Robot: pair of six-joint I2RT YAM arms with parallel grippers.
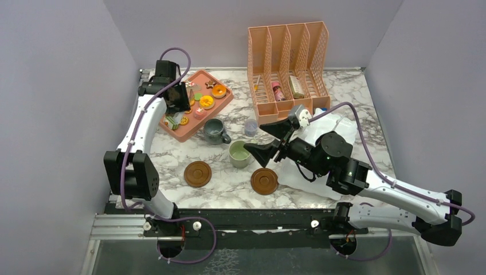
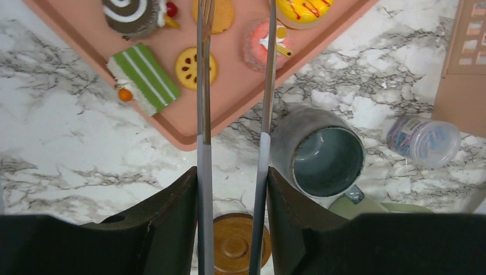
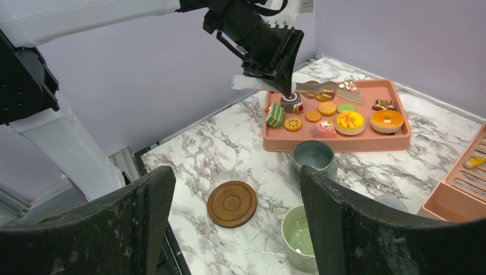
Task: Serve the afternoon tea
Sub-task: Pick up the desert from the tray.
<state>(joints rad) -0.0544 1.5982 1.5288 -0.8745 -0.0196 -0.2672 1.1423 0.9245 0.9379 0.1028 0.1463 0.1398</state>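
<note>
We see the toy cakes and cookies [image 3: 350,121] lying on a pink tray [image 3: 338,142]. The grey-blue mug [image 1: 214,130] stands just beside the tray, and the pale green mug [image 1: 239,153] is near two brown coasters [image 1: 197,173]. All sit on a marbled desk [image 1: 355,91] walled in lilac. The left end effector [image 1: 180,98] hangs over the tray, clamped on metal tongs [image 2: 202,86]. The right end effector [image 1: 261,139] hovers by the pale green mug, jaws apart.
</note>
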